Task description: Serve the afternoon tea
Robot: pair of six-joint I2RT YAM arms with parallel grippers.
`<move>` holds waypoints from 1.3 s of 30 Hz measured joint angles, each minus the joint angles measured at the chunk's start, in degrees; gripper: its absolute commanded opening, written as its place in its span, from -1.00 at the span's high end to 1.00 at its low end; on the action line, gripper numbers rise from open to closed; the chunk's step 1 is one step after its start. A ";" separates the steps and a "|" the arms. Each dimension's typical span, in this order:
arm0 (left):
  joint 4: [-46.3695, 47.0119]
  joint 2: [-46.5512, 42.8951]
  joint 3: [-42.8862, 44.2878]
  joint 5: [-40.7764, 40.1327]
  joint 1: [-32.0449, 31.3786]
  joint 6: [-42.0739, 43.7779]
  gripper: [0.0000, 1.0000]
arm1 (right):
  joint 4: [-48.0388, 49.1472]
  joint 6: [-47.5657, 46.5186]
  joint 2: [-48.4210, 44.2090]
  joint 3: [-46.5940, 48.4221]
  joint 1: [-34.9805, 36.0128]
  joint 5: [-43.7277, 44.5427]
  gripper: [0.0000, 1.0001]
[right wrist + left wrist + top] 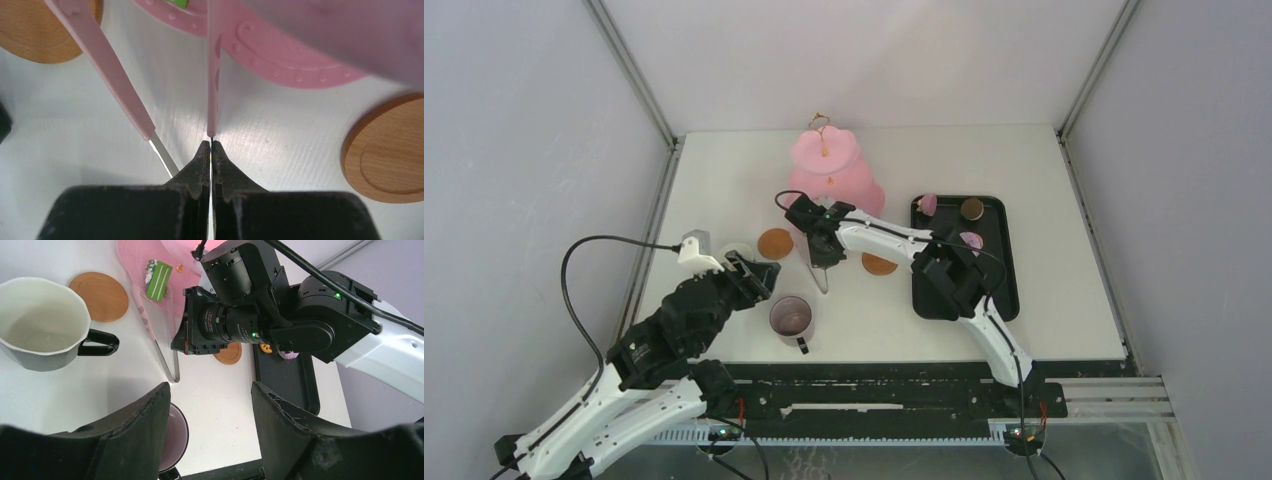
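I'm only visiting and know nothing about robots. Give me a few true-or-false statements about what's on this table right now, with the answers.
1. The right arm's jaws are shut on the tongs. True.
2. The left arm's jaws are shut. False: they stand wide open, holding nothing.
3. A mug stands on each coaster. False: both coasters are bare; the two mugs stand on the table.
4. A green pastry lies on the pink cake stand. True.
5. The black tray is empty. False: small pastries lie on the tray.
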 measured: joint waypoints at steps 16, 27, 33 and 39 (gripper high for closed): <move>-1.57 -1.44 0.02 0.02 0.00 0.31 -0.30 | -1.64 2.91 -4.61 -5.60 1.92 3.63 1.00; -2.64 -1.68 0.20 0.07 0.00 2.19 -0.30 | -2.80 6.54 -16.15 -15.26 4.63 6.71 1.00; -4.22 -2.60 0.24 0.09 0.00 3.06 -0.30 | -2.80 9.31 -23.23 -24.04 7.39 6.71 1.00; -5.62 -4.55 0.24 0.57 0.00 3.02 -0.30 | -1.31 11.08 -24.28 -31.87 10.80 5.25 1.00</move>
